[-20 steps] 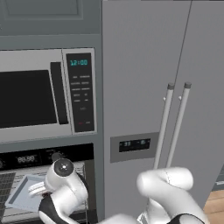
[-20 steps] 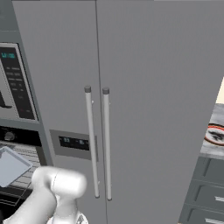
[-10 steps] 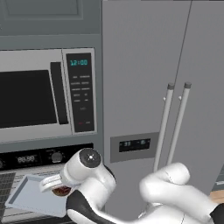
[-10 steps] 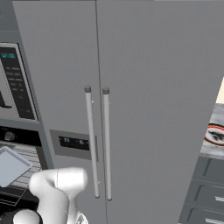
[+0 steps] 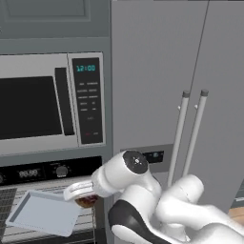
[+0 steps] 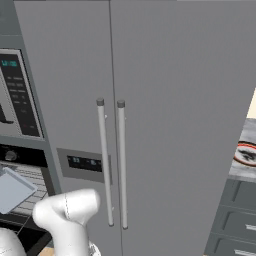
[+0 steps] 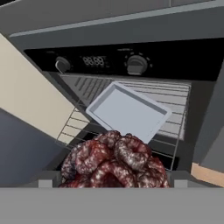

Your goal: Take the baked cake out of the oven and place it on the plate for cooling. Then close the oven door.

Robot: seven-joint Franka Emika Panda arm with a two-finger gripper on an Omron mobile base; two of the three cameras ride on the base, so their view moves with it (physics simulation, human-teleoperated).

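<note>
Simulated kitchen, steel fridge (image 6: 150, 100) beside wall oven (image 7: 131, 65). Gripper (image 7: 113, 186) jaws wide, clamped on baked cake (image 7: 114, 161), just outside oven mouth; baking tray (image 7: 129, 111) on rack at 12 o'clock. Step: carrying cake out. Next: swing toward plate (image 6: 247, 153) at 3 o'clock, release

Dark reddish-brown baked cake (image 7: 114, 161), pale grey-blue baking tray (image 7: 128, 111), black oven (image 7: 131, 61), seemingly red-rimmed plate (image 6: 246, 153).

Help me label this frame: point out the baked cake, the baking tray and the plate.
baked cake (image 7: 114, 161), hand view, middle of its lumpy top.
baking tray (image 7: 129, 111), hand view, its flat floor.
plate (image 6: 248, 153), right base view, its patterned rim.
</note>
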